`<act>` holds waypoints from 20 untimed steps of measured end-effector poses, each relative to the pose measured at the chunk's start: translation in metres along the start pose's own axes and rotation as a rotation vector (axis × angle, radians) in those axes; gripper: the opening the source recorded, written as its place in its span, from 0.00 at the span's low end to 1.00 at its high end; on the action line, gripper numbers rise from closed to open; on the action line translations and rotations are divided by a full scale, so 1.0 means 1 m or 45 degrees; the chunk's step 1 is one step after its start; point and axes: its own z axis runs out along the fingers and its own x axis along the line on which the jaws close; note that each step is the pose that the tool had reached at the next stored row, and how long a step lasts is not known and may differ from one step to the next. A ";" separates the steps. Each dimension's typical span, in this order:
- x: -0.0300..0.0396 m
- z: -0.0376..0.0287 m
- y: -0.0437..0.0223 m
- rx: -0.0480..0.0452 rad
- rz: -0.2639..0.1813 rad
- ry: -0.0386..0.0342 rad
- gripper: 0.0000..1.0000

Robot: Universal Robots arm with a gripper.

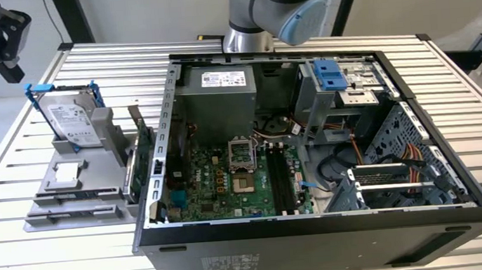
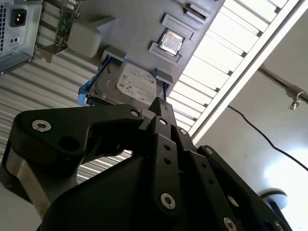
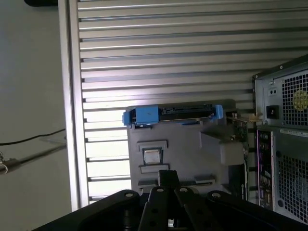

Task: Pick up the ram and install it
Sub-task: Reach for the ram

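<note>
The ram (image 1: 80, 196) looks like a thin dark green-blue strip lying flat in a front slot of the grey holder (image 1: 98, 154), left of the open computer case (image 1: 315, 225) in the exterior view. My black gripper (image 1: 12, 69) hangs high above the holder. Its fingers look shut with nothing between them in both wrist views (image 2: 161, 105) (image 3: 168, 175). Dark, empty memory slots (image 1: 282, 176) run beside the processor socket on the motherboard.
The holder also carries a hard drive in a blue frame (image 1: 74, 118) (image 2: 137, 84) (image 3: 168, 113), a small square chip (image 1: 68, 174) (image 2: 172, 41) and an upright green expansion card (image 1: 145, 151). The arm's base (image 1: 275, 11) stands behind the case. Cables and drive cages crowd the case's right side.
</note>
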 end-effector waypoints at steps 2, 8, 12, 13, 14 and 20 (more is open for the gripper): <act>0.0014 0.0000 -0.0001 0.000 0.000 -0.0001 0.00; 0.0011 0.0001 -0.0003 0.000 -0.015 0.0006 0.00; -0.0004 0.0000 -0.0024 0.000 -0.031 0.0021 0.00; -0.0005 0.0000 -0.0035 0.000 -0.033 0.0023 0.00; -0.0007 0.0000 -0.0049 -0.001 -0.035 0.0024 0.00; -0.0020 -0.0002 -0.0128 -0.001 -0.048 0.0031 0.00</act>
